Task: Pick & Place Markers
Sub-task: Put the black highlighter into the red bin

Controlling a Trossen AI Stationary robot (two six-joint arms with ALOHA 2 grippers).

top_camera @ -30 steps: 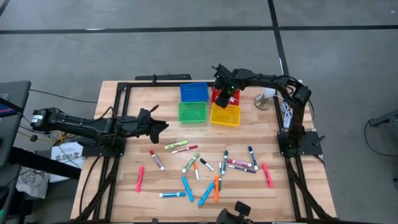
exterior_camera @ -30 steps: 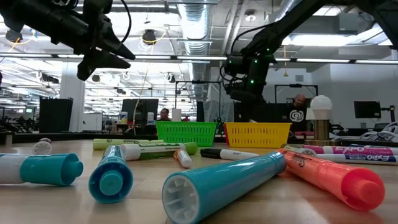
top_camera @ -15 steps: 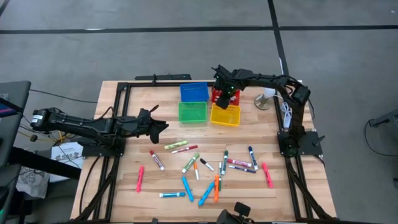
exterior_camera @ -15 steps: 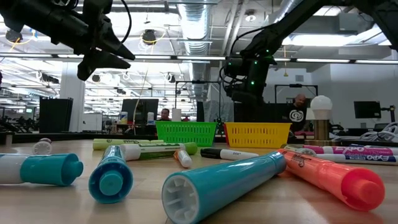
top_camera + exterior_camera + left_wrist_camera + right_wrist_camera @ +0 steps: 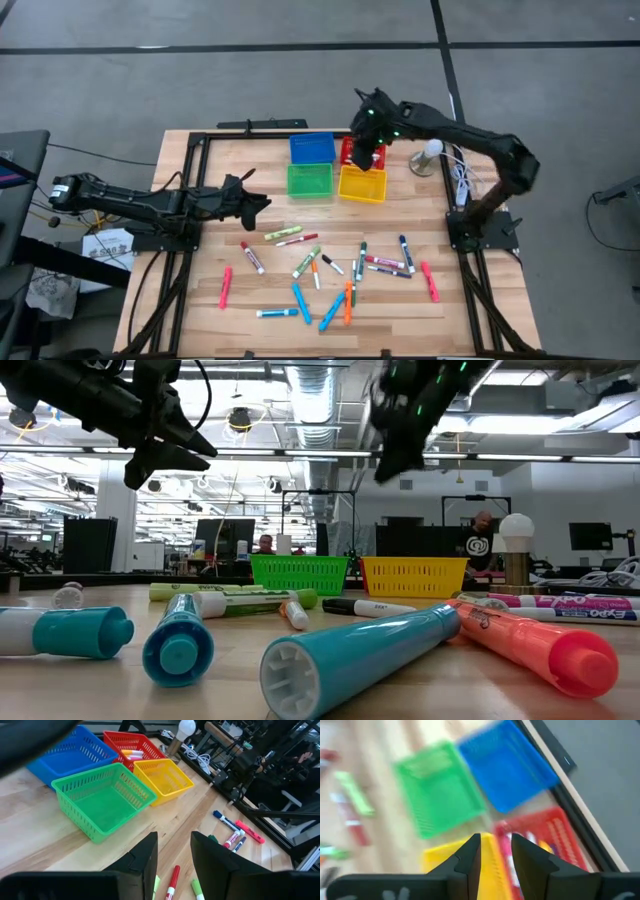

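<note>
Right gripper (image 5: 366, 150) hovers upper centre over the red plastic basket (image 5: 348, 153), fingers slightly parted, empty; thin markers (image 5: 330, 268) scattered below.

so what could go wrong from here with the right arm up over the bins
The markers lie crossed and touching near the table's middle, so a pick there may nudge or drag a neighbour. The right gripper hangs above the red bin and yellow bin, which sit tight together; a low swing away might clip a rim.
</note>
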